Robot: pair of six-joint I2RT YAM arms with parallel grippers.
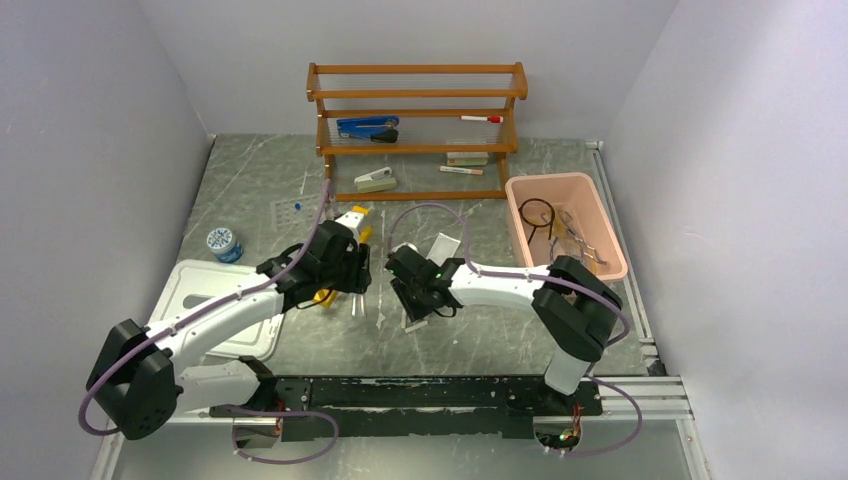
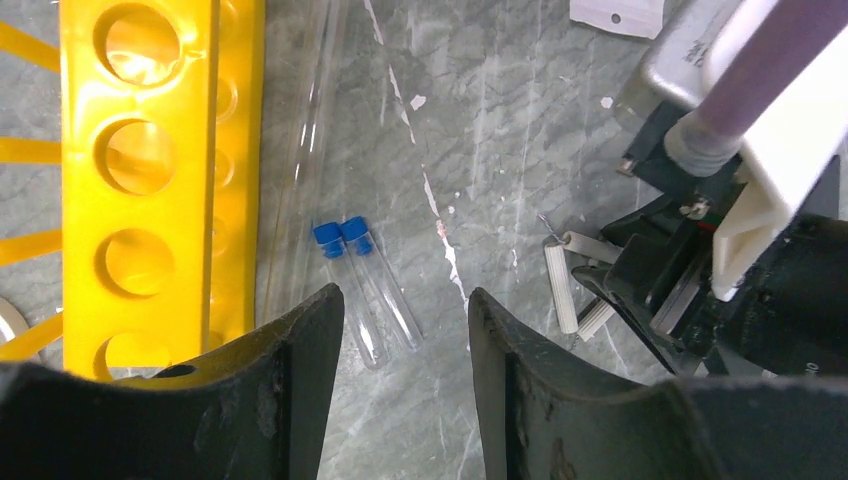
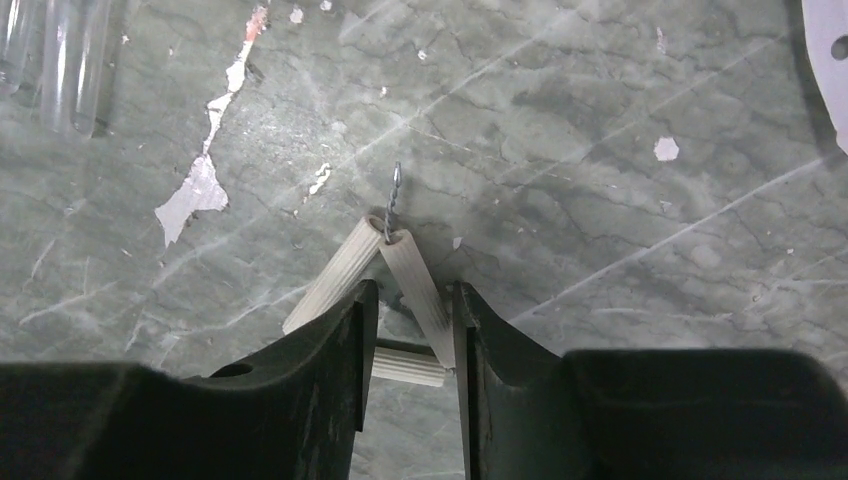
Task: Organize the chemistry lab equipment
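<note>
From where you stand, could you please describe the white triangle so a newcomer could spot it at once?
Find the yellow rack on the table, left of centre; two blue-capped tubes lie beside it. Further right, at the right tool, lies the triangle: three ribbed white rods with a twisted wire tail at one corner, unlike the smooth clear tubes.

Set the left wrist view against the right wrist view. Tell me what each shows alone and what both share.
Left wrist only: the yellow rack, the blue caps of two tubes lying beside it, and the open left end effector above them. Right wrist only: the right end effector seen from inside, jaws straddling one rod of the triangle with slight gaps. Both: the triangle, the table, and clear tube ends.
</note>
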